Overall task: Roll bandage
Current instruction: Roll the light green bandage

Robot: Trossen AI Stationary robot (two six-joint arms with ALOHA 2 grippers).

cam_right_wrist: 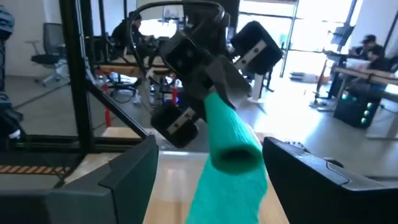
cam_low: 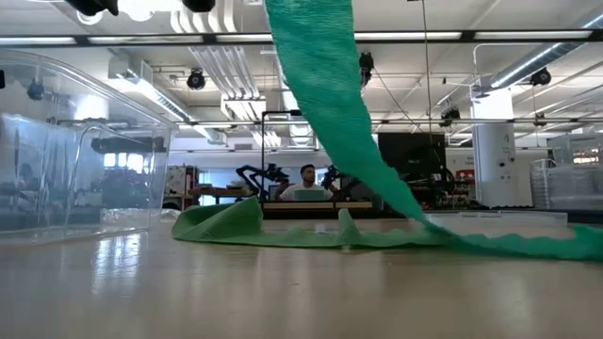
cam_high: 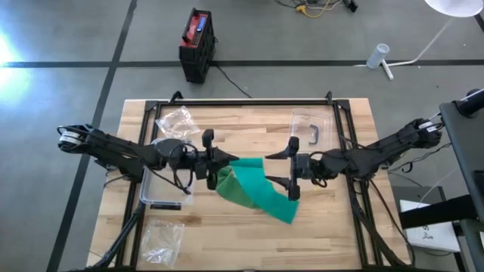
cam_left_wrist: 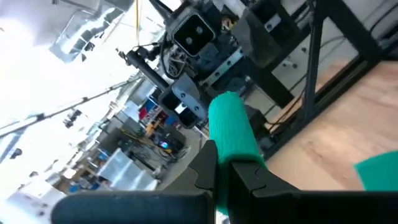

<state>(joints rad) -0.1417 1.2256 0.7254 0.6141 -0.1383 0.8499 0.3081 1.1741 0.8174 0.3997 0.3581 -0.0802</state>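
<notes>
While a short green roll (cam_left_wrist: 231, 127) has already been wound at one end of the bandage (cam_high: 261, 193), most of the strip remains loose. In the left wrist view the roll stands between that arm's two dark fingers (cam_left_wrist: 245, 177), so the left end effector (cam_high: 221, 162) is clamped on the rolled end, held above the surface (cam_high: 333, 227) near its middle. In the right wrist view the same roll appears as a tube with an open end, the unwound strip hanging below it.

From the roll the free length drops steeply to the wood, as the low view shows, and then lies spread and creased across the boards toward the near edge. In the high view this slack forms a broad green patch between and in front of the two arms.

The right end effector (cam_high: 289, 168) faces the roll from the opposite side with its fingers (cam_right_wrist: 127, 171) spread wide, one to either side of the tube and not touching it; it holds nothing.

By judgement, the task is at an early stage: only a few turns are wound, and nearly the whole trailing length has yet to be taken up.

A clear plastic container (cam_high: 165, 177) lies under the left arm; another clear container (cam_high: 311, 125) sits toward the far side.
</notes>
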